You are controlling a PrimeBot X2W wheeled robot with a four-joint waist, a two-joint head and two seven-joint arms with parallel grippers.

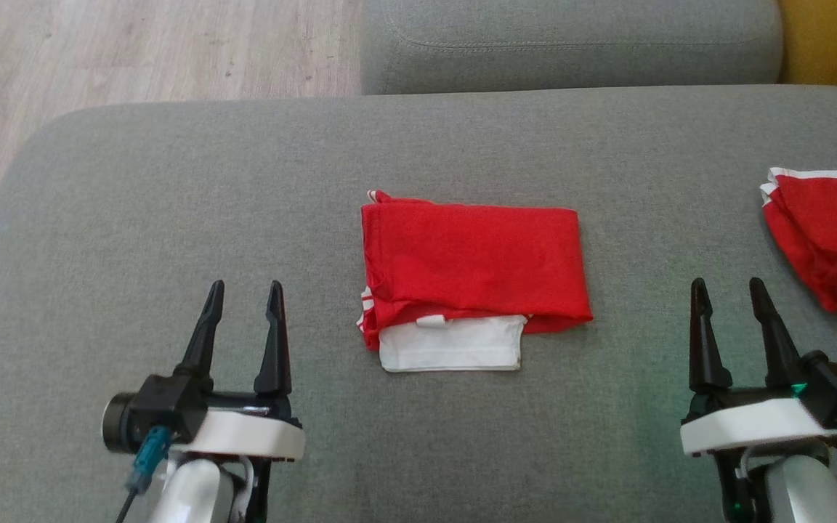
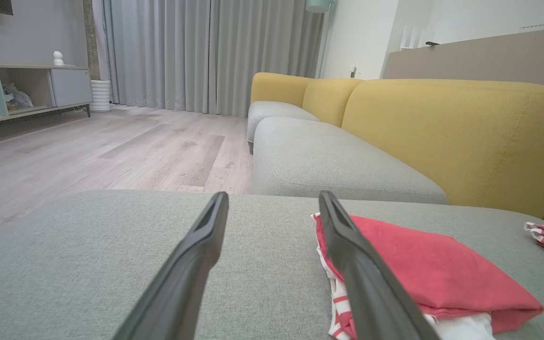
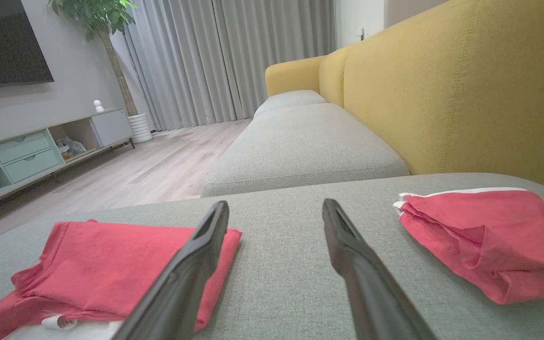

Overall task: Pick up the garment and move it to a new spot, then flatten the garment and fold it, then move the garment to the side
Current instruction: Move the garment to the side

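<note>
Grey sofa seat [image 1: 135,203] all across, soft and flat, with pale wood floor [image 1: 135,51] at the far left and a yellow sofa back [image 2: 442,132] at the far right. Folded red garment [image 1: 469,261] lying flat in the middle of the seat, a white part poking out along its near edge. Left gripper [image 1: 245,285] just to the left of the garment, not touching it, fingers wide apart, holding nothing. Right gripper [image 1: 726,283] to the right of the garment, not touching it either, fingers wide apart, holding nothing too. Garment right between the two grippers, level with their tips. Another red cloth [image 1: 833,240] with white trim at the right edge of the seat, near the right gripper but not touching it.
</note>
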